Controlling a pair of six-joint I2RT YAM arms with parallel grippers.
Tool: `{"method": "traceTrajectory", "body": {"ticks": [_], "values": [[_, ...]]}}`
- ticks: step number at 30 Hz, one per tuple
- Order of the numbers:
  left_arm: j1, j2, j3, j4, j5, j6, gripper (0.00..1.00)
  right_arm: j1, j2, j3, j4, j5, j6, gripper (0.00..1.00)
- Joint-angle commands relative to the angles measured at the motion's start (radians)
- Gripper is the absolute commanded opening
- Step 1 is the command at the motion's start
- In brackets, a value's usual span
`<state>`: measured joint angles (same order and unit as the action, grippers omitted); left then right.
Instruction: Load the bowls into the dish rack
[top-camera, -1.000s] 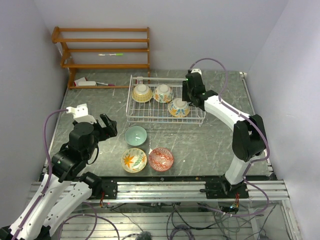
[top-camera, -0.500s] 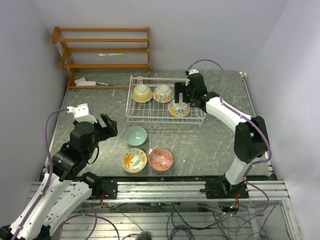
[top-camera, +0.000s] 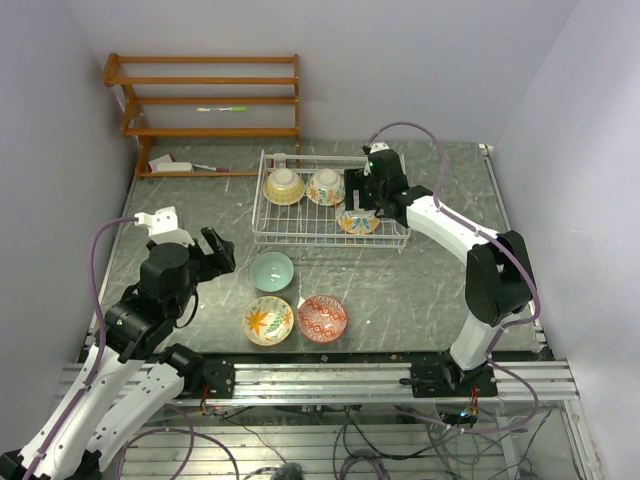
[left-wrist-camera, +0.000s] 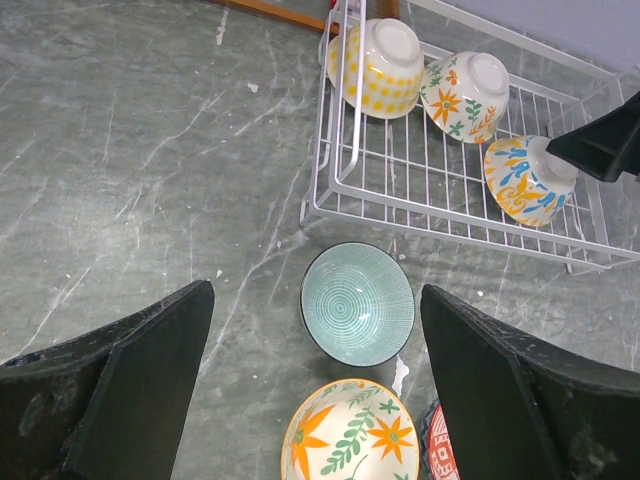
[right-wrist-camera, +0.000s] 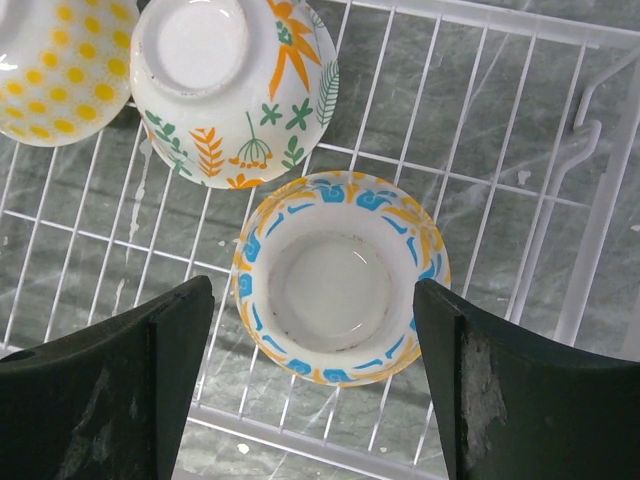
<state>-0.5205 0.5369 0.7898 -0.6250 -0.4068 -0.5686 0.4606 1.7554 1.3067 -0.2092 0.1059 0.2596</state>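
Note:
The white wire dish rack (top-camera: 300, 232) stands at the back middle. It holds three upturned bowls: a yellow-dotted one (top-camera: 284, 185), an orange floral one (top-camera: 326, 186) and a blue-and-yellow one (top-camera: 357, 220). My right gripper (top-camera: 360, 196) hovers open over the blue-and-yellow bowl (right-wrist-camera: 340, 275), a finger on either side and neither touching it. The teal bowl (top-camera: 271, 271), the orange-leaf bowl (top-camera: 268, 320) and the red patterned bowl (top-camera: 322, 318) sit upright on the table. My left gripper (top-camera: 218, 250) is open and empty, up and to the left of the teal bowl (left-wrist-camera: 358, 303).
An orange-brown wooden shelf unit (top-camera: 205, 100) stands at the back left with a green pen on a shelf and small items (top-camera: 172, 165) at its foot. Walls close in on both sides. The rack's rim (right-wrist-camera: 291, 437) lies just below the right fingers.
My right gripper has moved left over the rack and now sits above the blue-and-yellow bowl. The left arm and the bowls have not moved.

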Motion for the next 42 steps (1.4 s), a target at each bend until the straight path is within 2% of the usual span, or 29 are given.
{"method": "traceTrajectory", "body": {"ticks": [1, 5, 20, 23, 28, 35, 42], "values": [[0.002, -0.005, 0.009, 0.024, 0.007, -0.002, 0.95, 0.008, 0.032, -0.008, 0.001, 0.032, 0.009, 0.8], [0.003, -0.004, 0.009, 0.025, 0.008, -0.002, 0.95, 0.015, 0.039, -0.007, -0.003, 0.051, 0.011, 0.73], [0.003, -0.002, 0.012, 0.025, 0.011, 0.002, 0.95, 0.017, 0.075, 0.002, -0.004, 0.066, 0.019, 0.66], [0.002, -0.002, 0.012, 0.027, 0.011, 0.003, 0.96, 0.018, 0.076, 0.004, -0.002, 0.075, 0.021, 0.54], [0.002, -0.002, 0.012, 0.025, 0.011, 0.003, 0.95, 0.018, 0.076, 0.026, -0.014, 0.112, 0.015, 0.5], [0.002, -0.012, 0.014, 0.019, 0.008, 0.003, 0.96, 0.016, 0.095, 0.086, -0.04, 0.264, -0.009, 0.49], [0.003, -0.011, 0.015, 0.018, 0.007, 0.003, 0.95, 0.004, 0.173, 0.166, -0.051, 0.34, -0.044, 0.49]]}}
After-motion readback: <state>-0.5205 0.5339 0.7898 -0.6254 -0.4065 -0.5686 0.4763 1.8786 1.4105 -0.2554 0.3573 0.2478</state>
